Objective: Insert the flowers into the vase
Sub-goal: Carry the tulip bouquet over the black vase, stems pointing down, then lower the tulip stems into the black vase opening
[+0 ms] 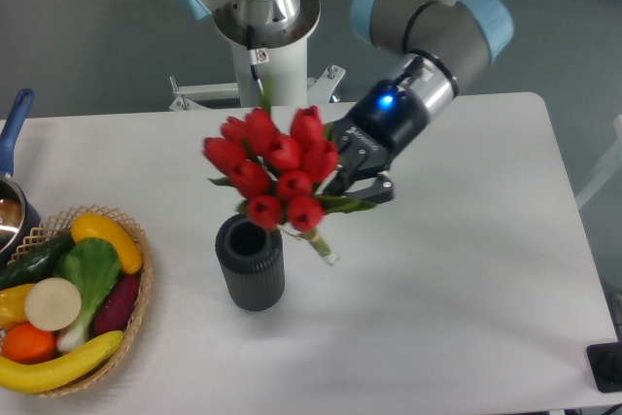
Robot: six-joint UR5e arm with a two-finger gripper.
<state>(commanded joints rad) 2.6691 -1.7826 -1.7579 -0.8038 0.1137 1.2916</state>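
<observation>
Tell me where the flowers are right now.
The flowers are held in the gripper above the table near the middle of the camera view, just up and right of the vase, their stems pointing down beside its mouth, not yet inside.

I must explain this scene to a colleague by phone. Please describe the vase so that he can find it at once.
Start at the white table and find the wicker basket of fruit at its left edge. Just to its right stands the vase, upright, below the red flowers held by the gripper. It is the only dark, ribbed cylinder with an open round mouth.
</observation>
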